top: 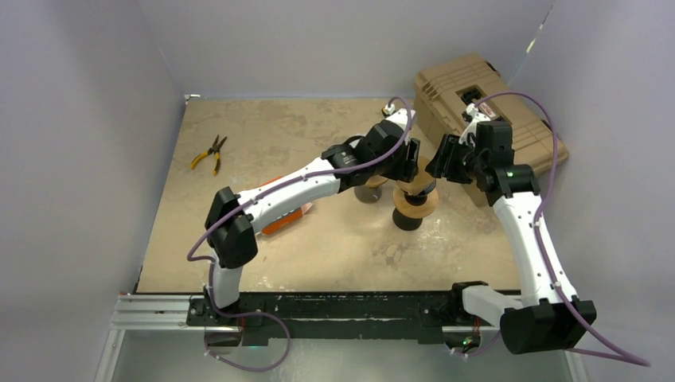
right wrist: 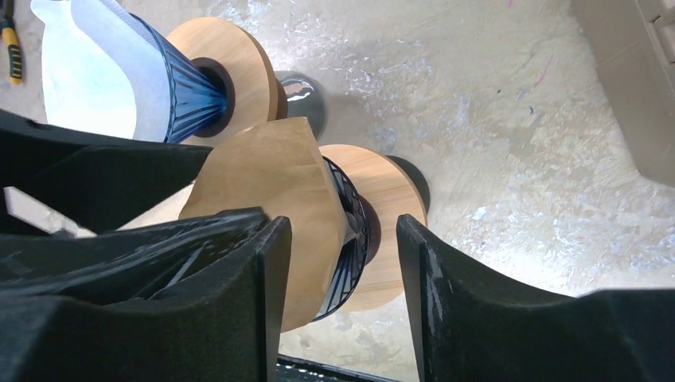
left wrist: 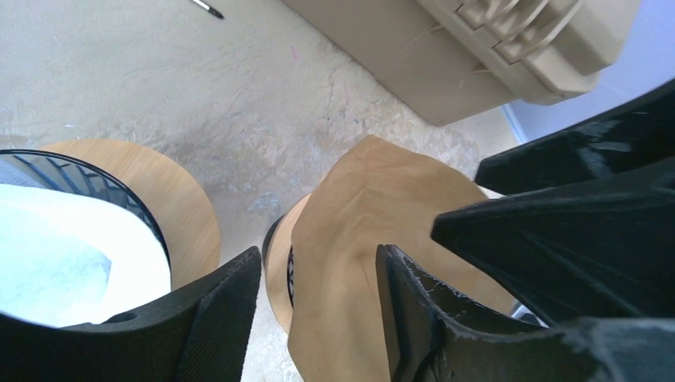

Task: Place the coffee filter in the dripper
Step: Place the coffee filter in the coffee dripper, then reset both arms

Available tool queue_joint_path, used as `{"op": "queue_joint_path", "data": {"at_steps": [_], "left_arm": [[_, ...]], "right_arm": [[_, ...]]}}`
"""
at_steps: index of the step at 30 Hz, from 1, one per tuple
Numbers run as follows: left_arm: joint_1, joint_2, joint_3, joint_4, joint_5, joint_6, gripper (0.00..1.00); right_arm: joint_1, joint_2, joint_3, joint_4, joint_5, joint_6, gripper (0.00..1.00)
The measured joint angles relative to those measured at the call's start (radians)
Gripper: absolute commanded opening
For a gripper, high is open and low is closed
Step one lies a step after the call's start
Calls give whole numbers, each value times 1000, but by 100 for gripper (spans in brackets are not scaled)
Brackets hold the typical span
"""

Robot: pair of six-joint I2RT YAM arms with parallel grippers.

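The jaws of the left gripper [left wrist: 318, 256] stood apart, with the brown paper coffee filter [left wrist: 358, 231] rising between them. The paper lay against one finger [left wrist: 414, 310] and a clear gap separated it from the other, so the jaws were not clenched on it. The right gripper [right wrist: 342, 224] was likewise spread wide, its two black fingers straddling the dark ribbed cone dripper with a round wooden collar [right wrist: 382, 199] without touching it.

In the right wrist view the filter's lower part sat in the dripper's mouth. The rest stood well above the rim, tilted towards the left gripper. How deep it sat could not be told. From above, both grippers met over this dripper near the middle of the mottled beige table [top: 263, 127], the left one coming from the left and the right one from the right.

Just beside it stood a second ribbed dripper with a wooden collar and a white paper filter [right wrist: 119, 79] inside. A tan plastic toolbox [top: 485, 103] sat at the far right corner, behind the right arm. Yellow-handled pliers [top: 208, 153] lay well apart at the far left. An orange object [top: 282, 223] showed partly under the left arm, too hidden to identify.
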Motion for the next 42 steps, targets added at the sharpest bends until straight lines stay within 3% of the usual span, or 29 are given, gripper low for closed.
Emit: {"op": "queue_joint_path", "data": {"at_steps": [15, 26, 32, 37, 42], "left_arm": [[0, -129, -47, 14, 0, -2, 59], [0, -239, -107, 11, -36, 4, 68], [15, -318, -132, 16, -67, 20, 72], [61, -362, -185, 7, -88, 29, 78], [134, -435, -292, -5, -99, 43, 86]], "right_arm": [[0, -30, 3, -4, 37, 16, 47], [0, -55, 2, -22, 55, 18, 41], [0, -67, 0, -26, 58, 18, 50], [0, -87, 26, -29, 57, 15, 71], [0, -130, 74, -6, 79, 17, 79]]}}
